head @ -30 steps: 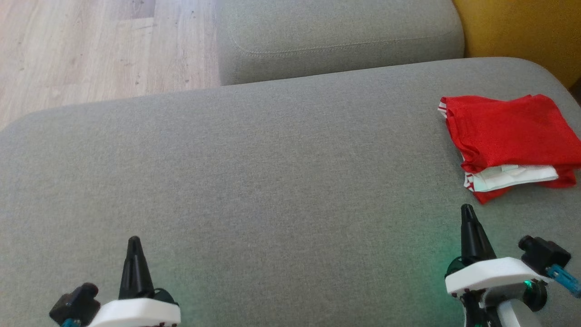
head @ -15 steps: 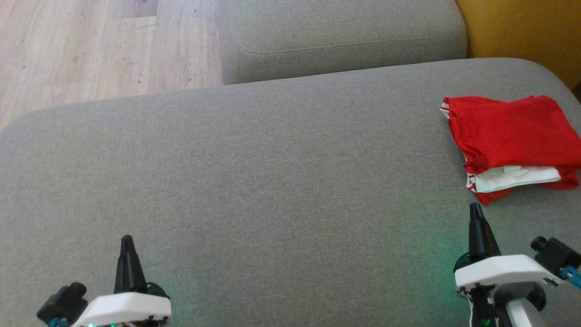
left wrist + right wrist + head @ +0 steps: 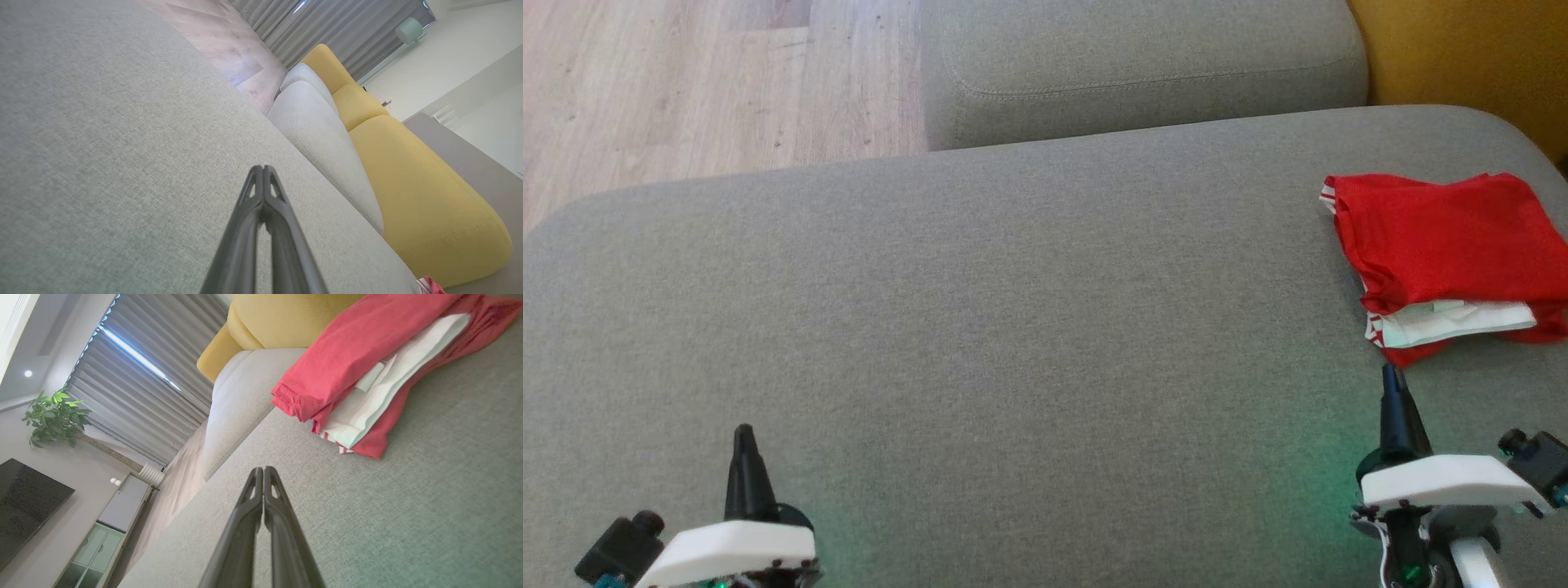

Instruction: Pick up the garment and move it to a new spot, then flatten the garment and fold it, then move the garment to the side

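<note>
Plainly, the folded red garment (image 3: 1445,245) lies at the right end of the sofa cushion (image 3: 1013,310), just ahead of the right arm's jaws, far from the left arm's jaws; both pairs are pinched together, empty.

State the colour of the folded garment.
The garment is red with white parts; clearest in the right wrist view.
</note>
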